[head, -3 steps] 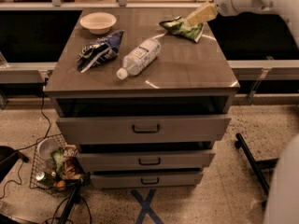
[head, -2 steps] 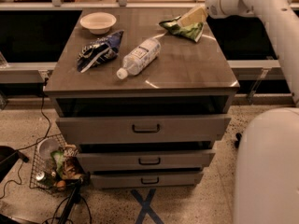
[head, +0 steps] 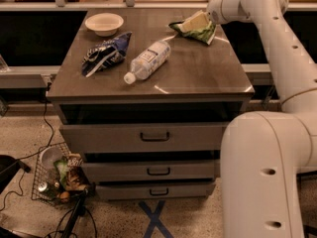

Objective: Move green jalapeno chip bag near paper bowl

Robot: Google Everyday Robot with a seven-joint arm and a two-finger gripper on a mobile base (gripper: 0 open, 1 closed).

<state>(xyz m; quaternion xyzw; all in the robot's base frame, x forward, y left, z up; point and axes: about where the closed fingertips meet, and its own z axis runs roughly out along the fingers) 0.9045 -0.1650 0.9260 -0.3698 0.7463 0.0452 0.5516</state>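
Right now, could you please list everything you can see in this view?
bowl: 1, off-white, back left of the cabinet top
blue bag: 1, dark blue and white, in front of the bowl
bottle: 1, clear with a white label, lying mid-top
green bag: 1, green, back right of the top
cabinet: 1, grey-brown, three drawers, centre
basket: 1, wire, on the floor at left, holding clutter
tape cross: 1, blue, on the floor in front
arm: 1, white, right side
gripper: 1, pale, at the green bag
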